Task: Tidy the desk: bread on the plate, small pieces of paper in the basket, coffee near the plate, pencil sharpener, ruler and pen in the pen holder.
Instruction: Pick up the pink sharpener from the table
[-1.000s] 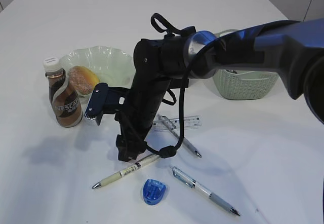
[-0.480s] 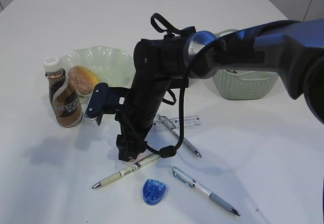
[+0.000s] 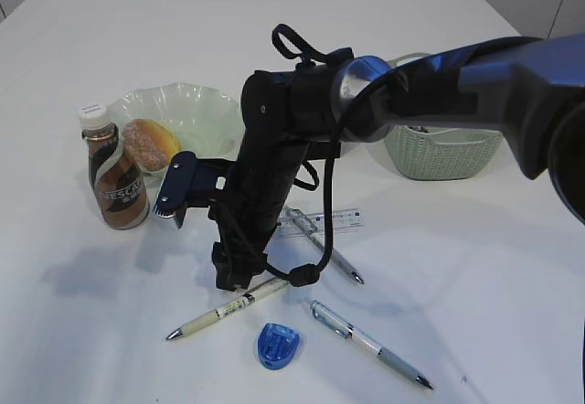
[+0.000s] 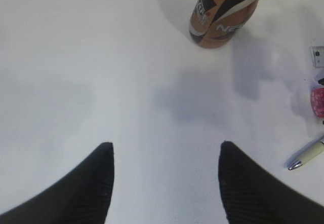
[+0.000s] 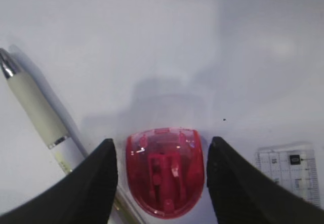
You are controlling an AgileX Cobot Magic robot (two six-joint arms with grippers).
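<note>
A red pencil sharpener [image 5: 165,176] lies on the desk [image 3: 475,267] between the fingers of my right gripper [image 5: 162,142], which is open, with a thin gap on each side. In the exterior view that gripper [image 3: 234,281] points down at the desk's middle. My left gripper [image 4: 166,144] is open over bare desk, the coffee [image 4: 223,11] ahead of it. The bread [image 3: 151,143] rests in the plate [image 3: 196,111], with the coffee [image 3: 114,180] beside it. The ruler [image 3: 343,219] lies flat behind the arm. The pen holder and paper pieces are out of view.
A cream pen [image 3: 228,308] lies right by the right gripper. Two more pens [image 3: 370,342] [image 3: 329,253] and a blue pencil sharpener [image 3: 277,345] lie near the front. The basket [image 3: 443,153] stands at the back right, partly behind the right arm.
The right arm has shifted very slightly over the red sharpener. Nothing on the desk has moved.
</note>
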